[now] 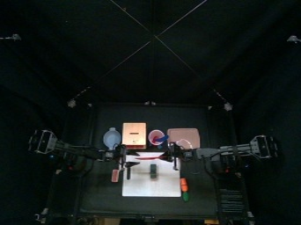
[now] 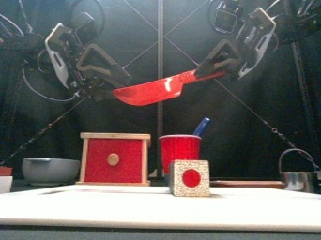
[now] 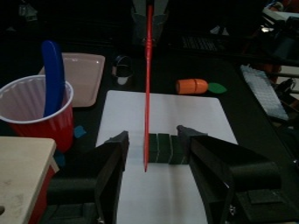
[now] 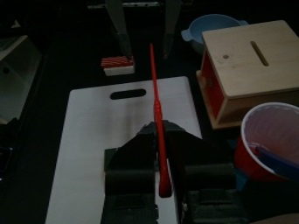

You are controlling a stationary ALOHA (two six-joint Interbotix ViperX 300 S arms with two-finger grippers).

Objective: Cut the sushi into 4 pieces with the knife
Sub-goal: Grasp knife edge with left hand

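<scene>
Only the front view shows height. My right end effector (image 4: pixel 163 140) is clamped on the handle of a red plastic toy knife (image 2: pixel 157 89), held high above the table (image 1: pixel 100 198). The blade slants down toward 9 o'clock, its tip near my left end effector (image 3: pixel 155 138).

The left wrist view adds what the front cannot. The left jaws stand apart, gripping nothing. Framed between them, well below, the toy sushi roll of dark green blocks (image 3: pixel 165 147) lies on the white rectangular cutting board (image 3: pixel 176 109). There the knife is an edge-on red line crossing one end of the roll. From the front the roll shows only a speckled end face with a red centre, turned to 6 o'clock. In the right wrist view I cannot make out the roll.

At 12 o'clock from the board stand three things:
- a pale wooden box with a red drawer front (image 2: pixel 114 159)
- a red plastic cup (image 2: pixel 179 152) holding a blue toy knife (image 2: pixel 201 127)
- a flat pink tray (image 1: pixel 185 136)

A blue-grey bowl (image 2: pixel 51 170) sits at 10 o'clock. An orange toy food (image 3: pixel 193 86) lies at 3 o'clock, a red-and-white striped toy (image 4: pixel 117 63) at 9 o'clock.
</scene>
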